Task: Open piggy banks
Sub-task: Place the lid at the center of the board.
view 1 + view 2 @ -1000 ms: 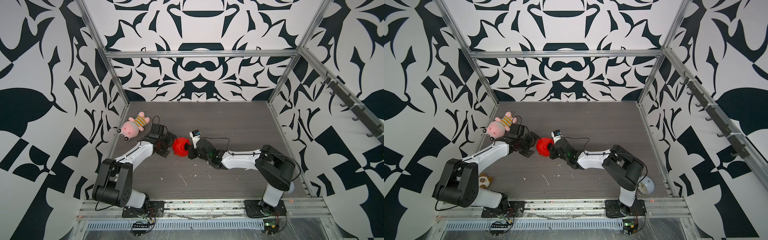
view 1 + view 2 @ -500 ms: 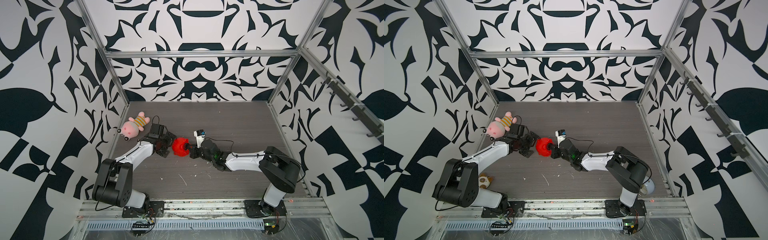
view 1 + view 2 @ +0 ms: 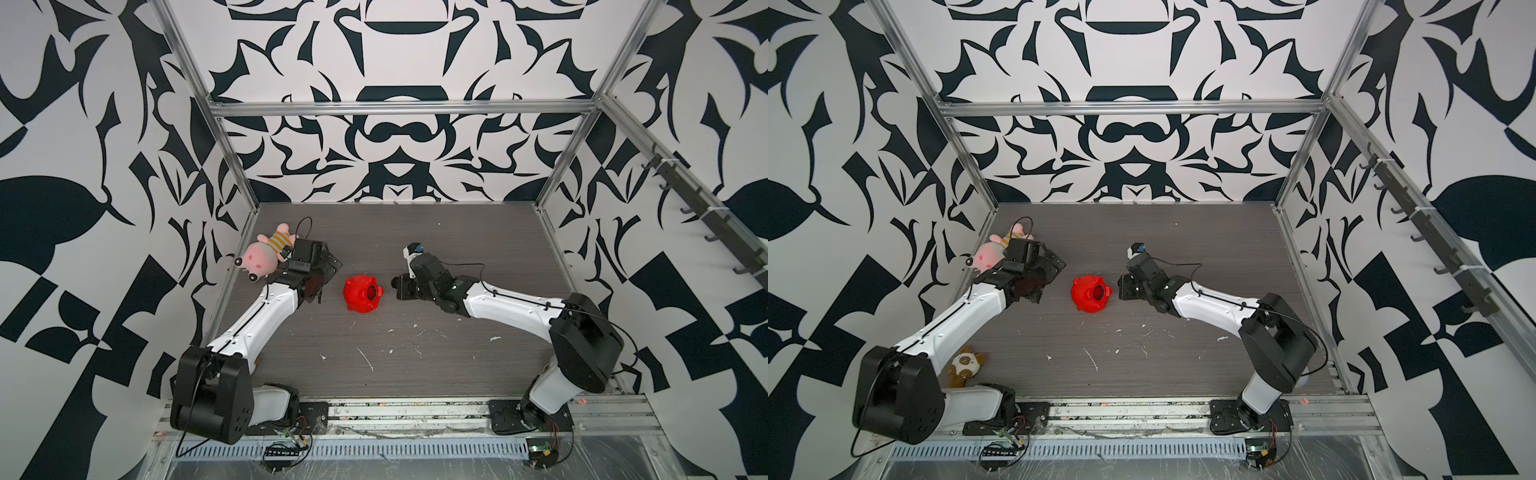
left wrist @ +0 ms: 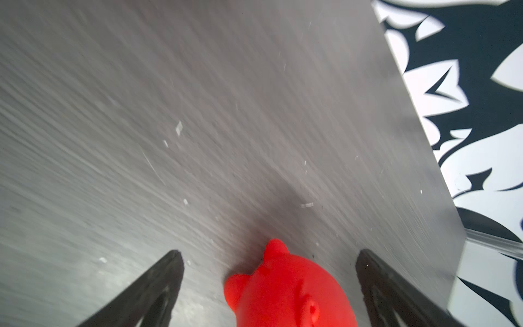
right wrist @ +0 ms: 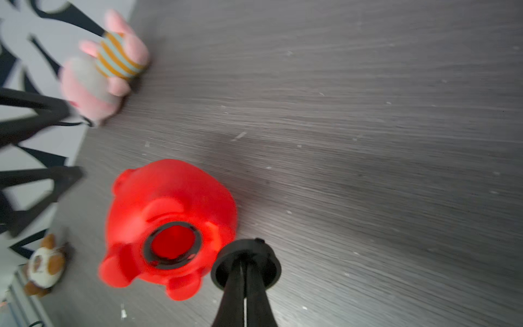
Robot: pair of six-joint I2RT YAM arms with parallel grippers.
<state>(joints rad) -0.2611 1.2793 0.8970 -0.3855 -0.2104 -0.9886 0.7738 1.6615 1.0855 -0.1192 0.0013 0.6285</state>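
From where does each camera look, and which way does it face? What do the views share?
Top views: high behind left arm and right arm, both whole in view, facing down toward the back wall; the piggy bank between them.
Left wrist: on the left arm, facing along the open left gripper at the piggy bank; both fingers show.
Right wrist: on the right arm, facing the bank's open belly hole; the right gripper shows, shut on the plug.
Shared: all four show the piggy bank.

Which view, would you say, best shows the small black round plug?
The right wrist view: the small black round plug sits close-up, pinched in the shut right gripper. Both top views show only a dark speck; the left wrist view misses it.
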